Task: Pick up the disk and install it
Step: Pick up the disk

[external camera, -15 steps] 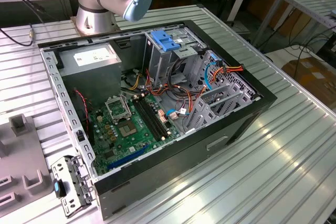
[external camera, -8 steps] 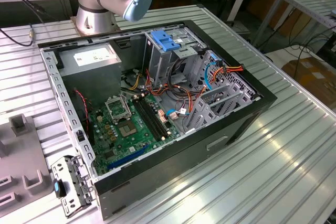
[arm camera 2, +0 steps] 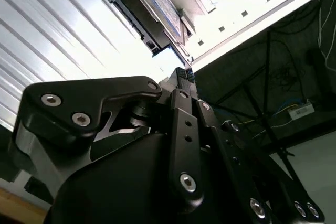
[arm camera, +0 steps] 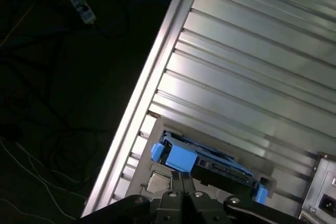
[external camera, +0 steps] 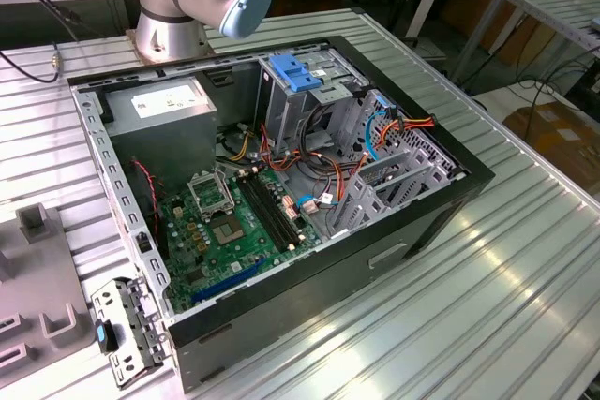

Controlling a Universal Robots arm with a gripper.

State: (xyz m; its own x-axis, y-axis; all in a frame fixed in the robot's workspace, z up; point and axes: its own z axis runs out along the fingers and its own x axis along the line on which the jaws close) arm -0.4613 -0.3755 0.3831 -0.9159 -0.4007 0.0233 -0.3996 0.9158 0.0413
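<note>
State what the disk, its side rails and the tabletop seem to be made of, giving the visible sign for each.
Disk: apparently bare metal; silvery casing carrying a printed label.
Side rails: likely plastic; uniform matte blue with moulded shapes.
Tabletop: probably aluminium; ribbed silver slats with a soft brushed sheen.

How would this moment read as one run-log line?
pincer: shut, empty, apart from hard drive | hard drive: resting in grey holder beside open computer case, not installed
</note>
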